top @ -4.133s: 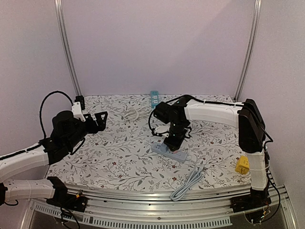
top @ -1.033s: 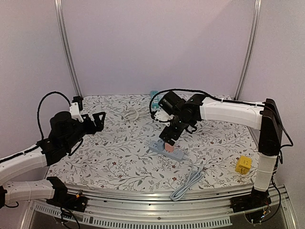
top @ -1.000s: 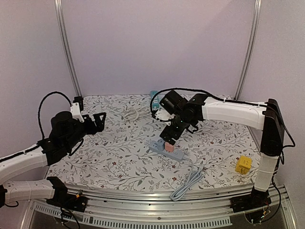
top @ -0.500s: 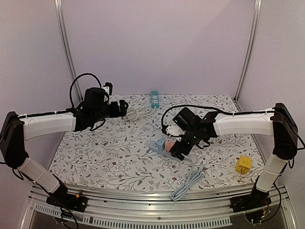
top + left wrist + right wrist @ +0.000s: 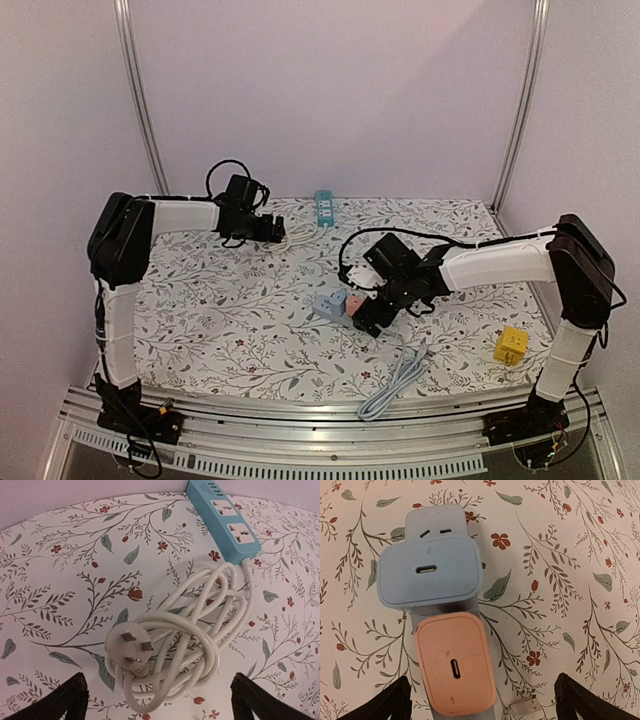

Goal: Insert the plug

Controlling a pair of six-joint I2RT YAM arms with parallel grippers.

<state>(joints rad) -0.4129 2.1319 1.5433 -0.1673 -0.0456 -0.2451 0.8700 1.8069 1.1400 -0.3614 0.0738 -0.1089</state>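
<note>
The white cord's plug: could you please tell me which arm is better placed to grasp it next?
Left. The left gripper hangs open just above the white plug, which lies on its coiled cord. The right gripper, also open, is across the table over the grey strip.

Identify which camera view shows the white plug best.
Left wrist view: the white plug lies near the centre, pins facing the camera, on its coiled cable. The top external view shows only the distant coiled cable, the plug indistinct. The right wrist view misses it.

Pink plug (image 5: 353, 302) on grey power strip (image 5: 327, 307)
</note>
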